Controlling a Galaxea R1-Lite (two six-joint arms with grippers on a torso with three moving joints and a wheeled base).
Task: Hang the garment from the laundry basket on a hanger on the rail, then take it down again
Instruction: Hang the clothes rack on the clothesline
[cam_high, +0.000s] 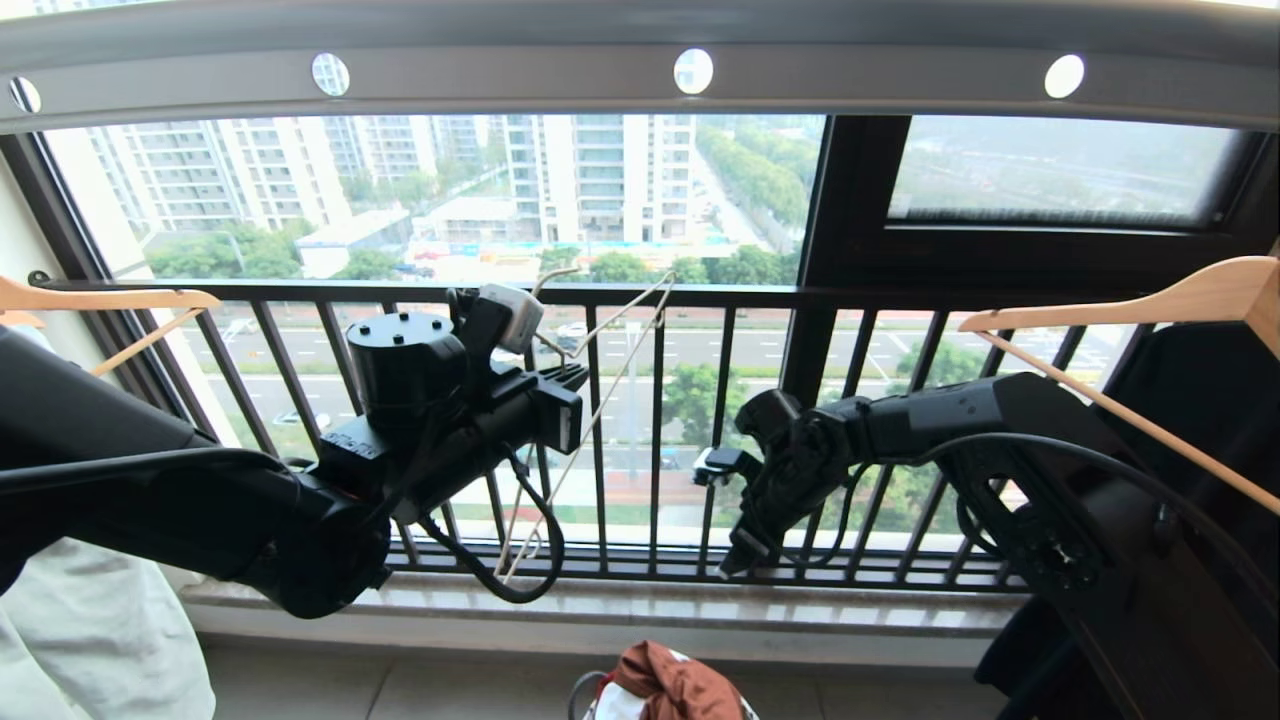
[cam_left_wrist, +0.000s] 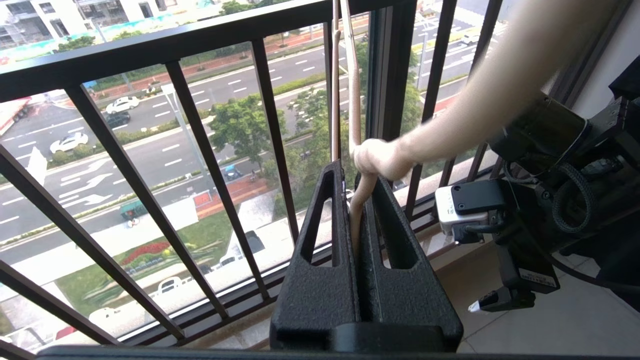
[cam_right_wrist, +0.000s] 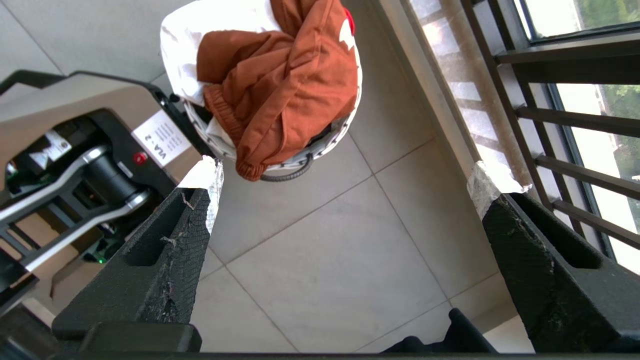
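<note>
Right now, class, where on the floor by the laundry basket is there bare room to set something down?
Bare tiles run between the laundry basket and the window sill, under the open right tool. It is crowded where the robot's base adjoins the basket.

The rail (cam_high: 500, 85) runs overhead across the window, above the balcony railing (cam_high: 660, 430). The left tool (cam_left_wrist: 357, 200), before the railing's bars, clamps the hanger (cam_high: 590, 400). To its right, the right tool (cam_right_wrist: 345, 180) hangs spread above the floor (cam_right_wrist: 325, 260). Below, the garment (cam_right_wrist: 280, 85) lies heaped in the laundry basket (cam_right_wrist: 330, 142).
</note>
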